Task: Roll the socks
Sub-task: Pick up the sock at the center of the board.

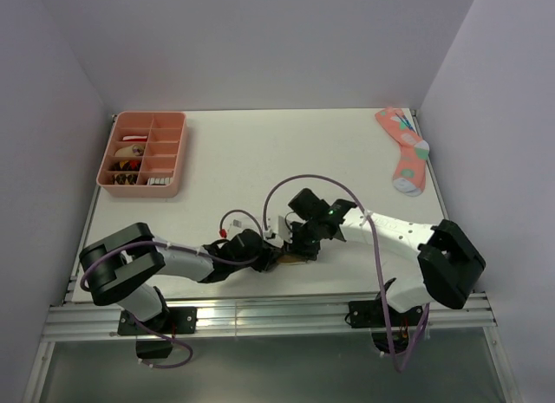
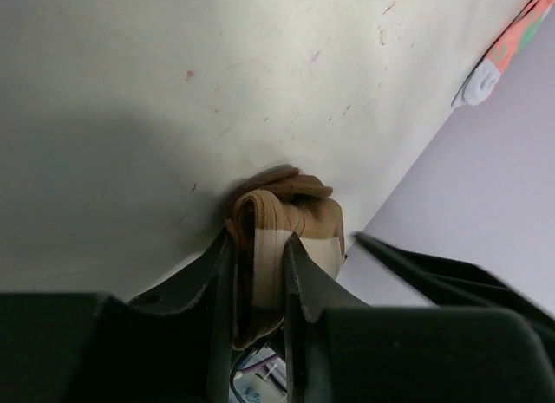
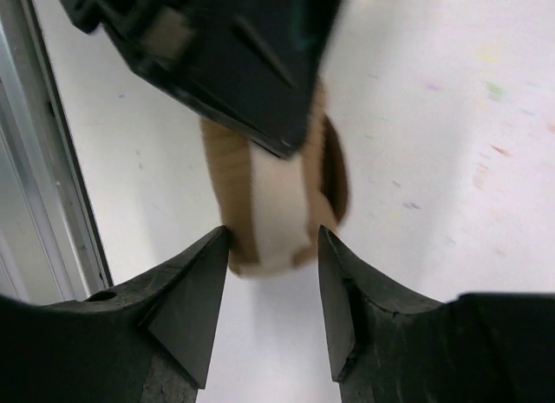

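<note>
L tool (image 2: 257, 251) clamped tight on brown-tan sock roll (image 2: 299, 214), which sits mid-bench (image 1: 243, 160) nr front edge. R tool (image 3: 273, 237) open, tips just either side of roll's end.

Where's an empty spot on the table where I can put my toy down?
The wide middle of the table, between the pink tray and the pink sock, is bare. A smaller patch lies between the tray and the left arm. The near middle is crowded: the left arm and right arm have their jaws at the rolled socks.
</note>
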`<state>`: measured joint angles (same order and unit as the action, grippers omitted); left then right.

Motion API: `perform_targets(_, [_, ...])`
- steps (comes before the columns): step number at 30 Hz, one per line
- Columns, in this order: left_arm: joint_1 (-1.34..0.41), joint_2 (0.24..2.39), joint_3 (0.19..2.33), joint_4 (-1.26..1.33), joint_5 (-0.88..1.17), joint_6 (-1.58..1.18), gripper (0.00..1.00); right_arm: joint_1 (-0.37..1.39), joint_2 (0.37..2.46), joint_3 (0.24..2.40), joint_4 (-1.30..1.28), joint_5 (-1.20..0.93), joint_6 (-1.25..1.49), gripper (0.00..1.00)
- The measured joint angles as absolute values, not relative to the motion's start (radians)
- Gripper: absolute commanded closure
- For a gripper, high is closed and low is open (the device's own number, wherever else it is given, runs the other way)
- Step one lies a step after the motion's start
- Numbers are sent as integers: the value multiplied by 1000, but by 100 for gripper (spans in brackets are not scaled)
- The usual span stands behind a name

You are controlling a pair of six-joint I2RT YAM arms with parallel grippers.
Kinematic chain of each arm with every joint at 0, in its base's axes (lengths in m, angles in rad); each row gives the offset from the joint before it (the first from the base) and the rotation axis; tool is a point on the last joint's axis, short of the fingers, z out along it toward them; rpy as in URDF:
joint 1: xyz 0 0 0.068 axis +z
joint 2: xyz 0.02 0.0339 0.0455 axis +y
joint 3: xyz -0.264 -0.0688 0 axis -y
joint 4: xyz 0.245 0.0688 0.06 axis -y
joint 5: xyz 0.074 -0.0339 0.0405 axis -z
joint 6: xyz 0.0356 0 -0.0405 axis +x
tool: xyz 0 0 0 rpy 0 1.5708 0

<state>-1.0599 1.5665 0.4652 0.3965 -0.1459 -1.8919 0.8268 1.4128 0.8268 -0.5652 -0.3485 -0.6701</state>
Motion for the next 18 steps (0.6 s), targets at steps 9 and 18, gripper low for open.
perform_targets(9, [-968,1538,450,410,-107,-1752,100,671,1250,1007,-691,-326,-642,43])
perform_targets(18, [-725,1334,565,184,-72,-1420,100,550,1170,1061,-795,-289,-646,42])
